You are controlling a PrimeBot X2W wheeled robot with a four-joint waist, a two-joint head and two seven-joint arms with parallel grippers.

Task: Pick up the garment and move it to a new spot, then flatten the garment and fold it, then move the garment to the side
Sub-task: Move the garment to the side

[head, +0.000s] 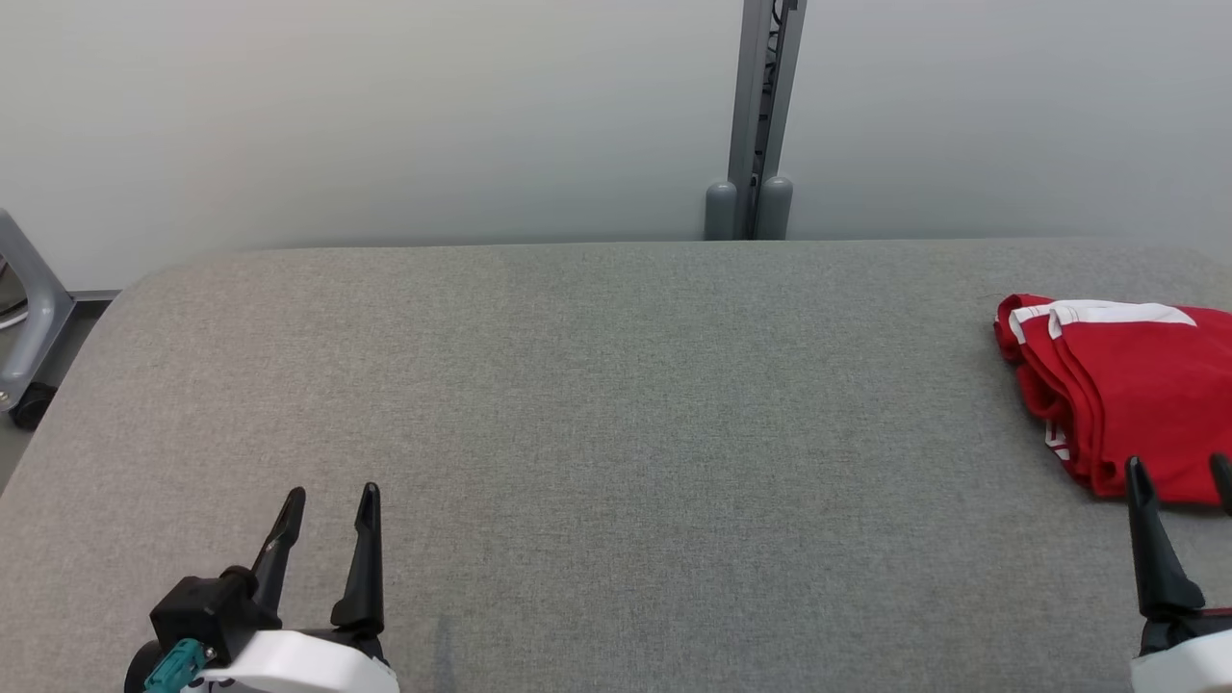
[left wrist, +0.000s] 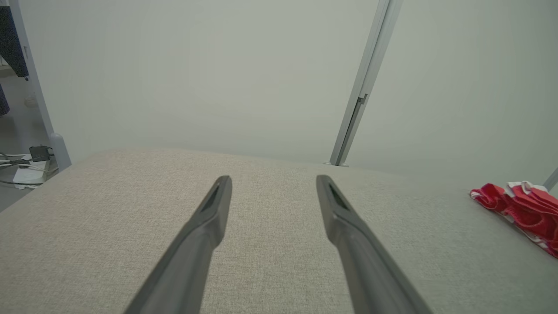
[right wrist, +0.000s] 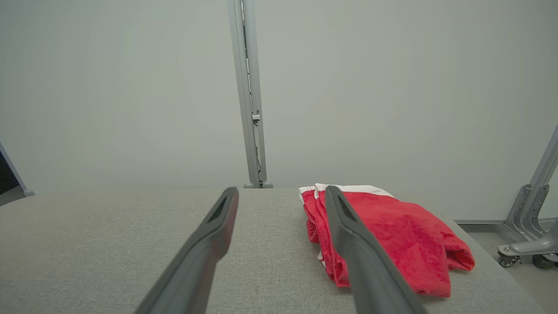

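The garment [head: 1126, 385] is red cloth with white bands, lying folded in a loose heap at the far right of the grey padded table [head: 616, 385]. It also shows in the left wrist view as a red garment [left wrist: 523, 209] at the right edge, and in the right wrist view as a red garment [right wrist: 392, 235] just ahead and to the right. My right gripper [head: 1179, 470] stands open at the lower right, its fingertips at the garment's near edge, nothing between them. My left gripper [head: 332, 499] is open over bare table at the lower left, far from the cloth.
A grey upright post [head: 760, 115] stands behind the table against a pale wall. A grey frame on a caster [head: 29, 337] sits off the table's left end. Cables [left wrist: 26, 168] lie on the floor at the left. Another wheeled frame [right wrist: 527, 235] stands beyond the right end.
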